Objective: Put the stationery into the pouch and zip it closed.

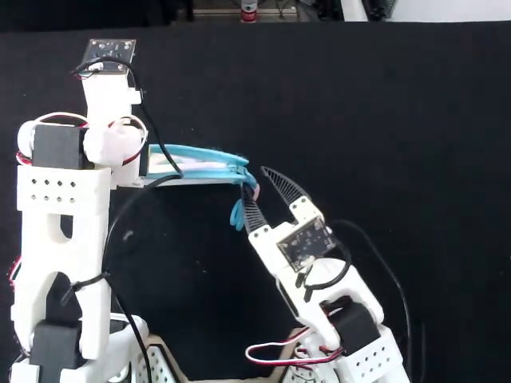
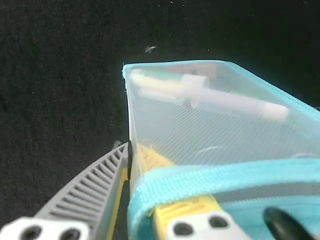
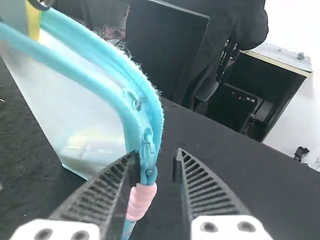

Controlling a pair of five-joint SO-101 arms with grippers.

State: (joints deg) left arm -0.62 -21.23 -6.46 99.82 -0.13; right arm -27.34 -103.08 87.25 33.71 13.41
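Right gripper (image 3: 154, 162) was spread, its 2 black fingers either side of the pink-beaded zipper pull (image 3: 141, 197). The pull touched 1 finger, with a gap to the other. It hung off the corner of the teal mesh pouch (image 3: 85, 110), which stood on edge, zipper side up. Left gripper (image 2: 135, 150) pinched the pouch's opposite end. Pens (image 2: 225, 102) lay inside, visible through the mesh. Black table (image 1: 383, 120) underneath.
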